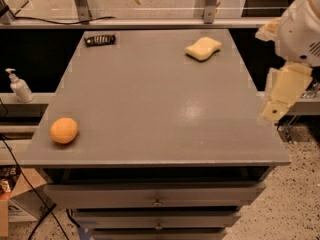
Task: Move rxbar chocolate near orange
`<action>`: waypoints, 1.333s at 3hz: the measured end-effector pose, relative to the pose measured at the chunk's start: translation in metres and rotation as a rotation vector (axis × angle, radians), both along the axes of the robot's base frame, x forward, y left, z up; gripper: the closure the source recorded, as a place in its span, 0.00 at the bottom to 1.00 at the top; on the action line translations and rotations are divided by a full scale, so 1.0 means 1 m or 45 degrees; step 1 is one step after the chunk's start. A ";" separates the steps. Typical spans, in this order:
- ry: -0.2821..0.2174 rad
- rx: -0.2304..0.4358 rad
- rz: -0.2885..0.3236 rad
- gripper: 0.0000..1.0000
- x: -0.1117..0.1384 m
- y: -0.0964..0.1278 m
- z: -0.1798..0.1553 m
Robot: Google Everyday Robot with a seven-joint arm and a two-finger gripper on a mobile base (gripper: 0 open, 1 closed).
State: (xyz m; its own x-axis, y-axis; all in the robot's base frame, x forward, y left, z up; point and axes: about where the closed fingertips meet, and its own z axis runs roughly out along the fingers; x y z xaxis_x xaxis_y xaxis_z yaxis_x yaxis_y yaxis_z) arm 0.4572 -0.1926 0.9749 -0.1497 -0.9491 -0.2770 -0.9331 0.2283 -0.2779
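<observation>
While the hand (275,103) hangs right of the table (160,109), grip indiscernible, rxbar chocolate (100,39) far-left, orange (64,130) near-left.

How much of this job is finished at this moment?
Nothing looks done: the bar lies at the far left corner of the table, far from the orange near the front left edge. Nothing is in hand; the hand hangs beside the table, off its right side. Left: reaching, grasping, carrying, placing.
</observation>
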 end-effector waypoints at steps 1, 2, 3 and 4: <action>-0.032 0.100 0.066 0.00 0.024 0.026 -0.006; -0.027 0.220 0.077 0.00 0.058 0.048 -0.015; -0.009 0.336 0.052 0.00 0.096 0.064 -0.025; 0.030 0.392 0.056 0.00 0.135 0.085 -0.038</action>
State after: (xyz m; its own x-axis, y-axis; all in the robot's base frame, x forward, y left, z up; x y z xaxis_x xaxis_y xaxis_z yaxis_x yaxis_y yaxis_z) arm 0.5923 -0.1079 0.9370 -0.1204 -0.8268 -0.5495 -0.9492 0.2579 -0.1801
